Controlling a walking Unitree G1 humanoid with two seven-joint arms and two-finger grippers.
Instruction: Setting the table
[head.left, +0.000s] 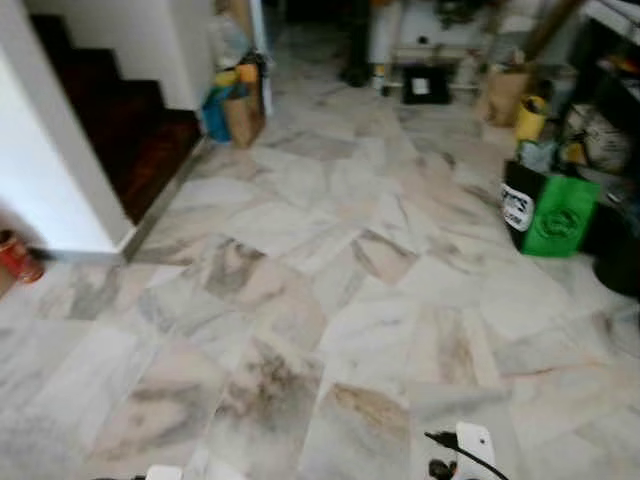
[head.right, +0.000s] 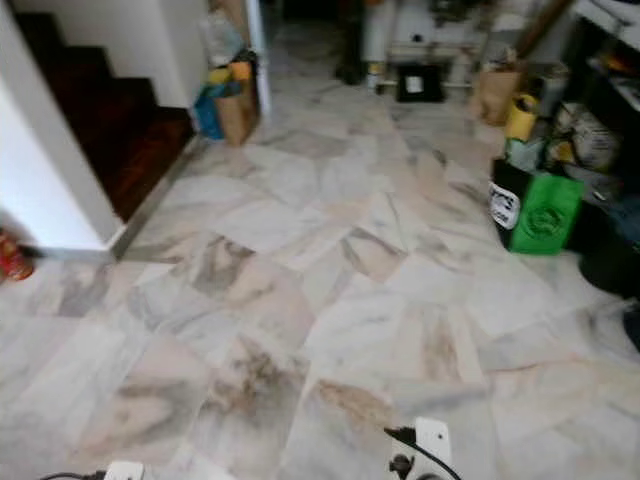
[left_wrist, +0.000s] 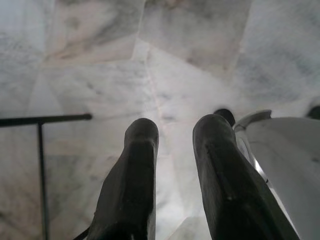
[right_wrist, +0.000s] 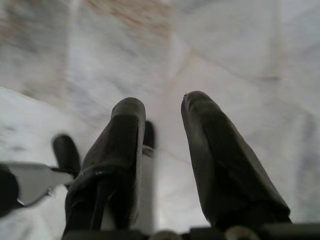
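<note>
Both arms are moving over a marble tile floor (head.left: 330, 300). The left gripper (left_wrist: 175, 130) points down at the tiles, its jaws a narrow gap apart and holding nothing; the right gripper (right_wrist: 162, 107) hangs the same way. Ahead, one green shopping bag (head.left: 548, 212) stands on the right, and a dark wooden staircase (head.left: 130, 130) rises on the left with one brown paper bag (head.left: 243, 115) near its foot.
</note>
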